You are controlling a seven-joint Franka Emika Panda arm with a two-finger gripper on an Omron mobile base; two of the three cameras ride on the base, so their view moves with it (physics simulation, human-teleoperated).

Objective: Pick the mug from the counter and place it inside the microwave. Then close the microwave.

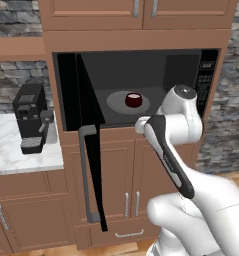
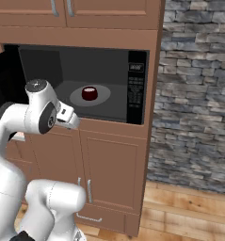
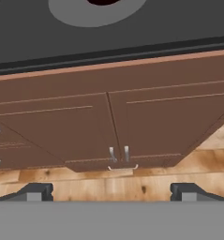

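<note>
1. Gripper (image 3: 111,192): jaws spread wide, nothing between them; the fingertips (image 3: 36,191) sit far apart at the bottom of the hand view, looking down at lower cabinet doors (image 3: 118,126) and wood floor (image 3: 132,185).
2. In the base views the hand sits just outside the microwave (image 1: 141,85) opening, at its lower front edge, clear of the mug (image 1: 133,100).
3. Mug: dark red, upright on the round grey turntable (image 1: 116,103), about centred, inside the microwave cavity.
4. Microwave door (image 1: 88,145) stands swung fully open to the left, edge-on to the left base camera; its long grey bar handle (image 1: 85,172) runs vertically down past the lower cabinets.
5. Writing: the button panel (image 2: 136,87) on the microwave's right side carries small pale markings, too small to read. No brand legible.
6. Counter (image 1: 21,155): white marble with grey veins, left of the microwave column, carrying a black coffee machine (image 1: 32,117).
7. Room: brown wood cabinets above and below the microwave with silver handles, grey stacked-stone wall (image 2: 198,94) on the right and behind the counter, light wood plank floor.
</note>
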